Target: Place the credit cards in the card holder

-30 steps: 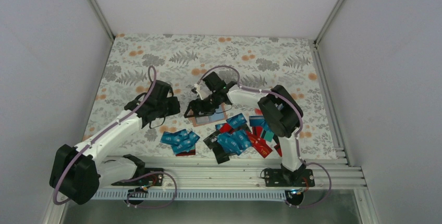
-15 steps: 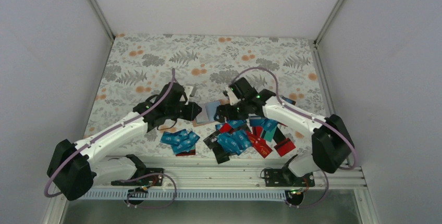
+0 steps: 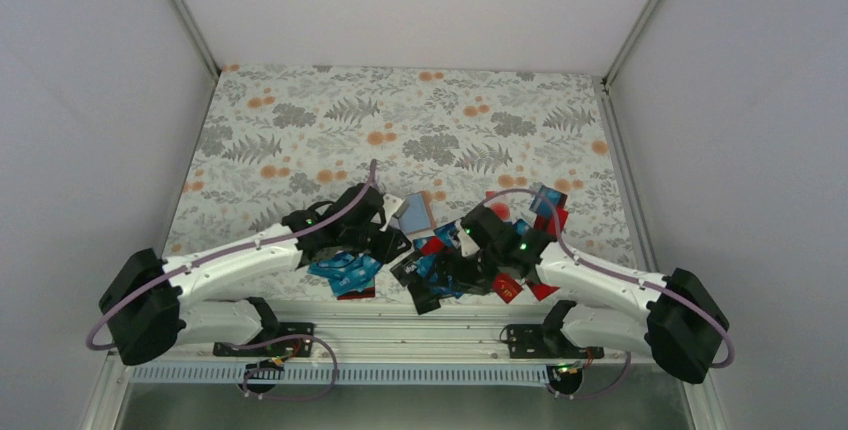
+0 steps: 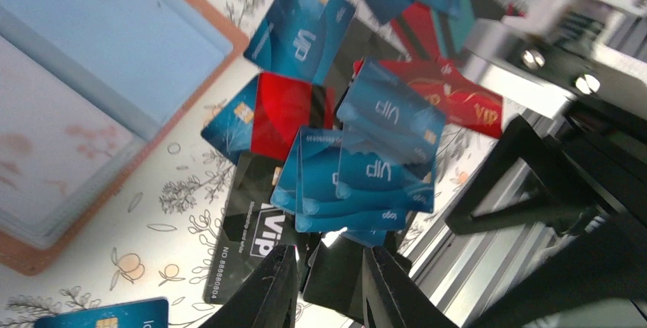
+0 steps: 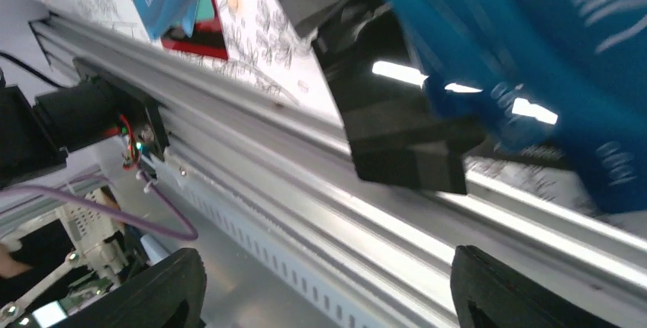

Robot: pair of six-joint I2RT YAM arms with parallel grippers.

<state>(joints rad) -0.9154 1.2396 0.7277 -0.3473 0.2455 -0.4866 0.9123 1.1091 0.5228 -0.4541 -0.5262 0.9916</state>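
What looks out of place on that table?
The credit cards lie in a jumbled, overlapping heap near the front rail, blue, red and black mixed together; the card holder lies open beside them.

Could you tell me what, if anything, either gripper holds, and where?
Right gripper: open, holding nothing. Left gripper: fingers narrowly parted above the black VIP card; whether they grip anything cannot be told.

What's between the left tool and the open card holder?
In the left wrist view, a black VIP card and a bare strip of flowered tablecloth lie between the left tool and the card holder.
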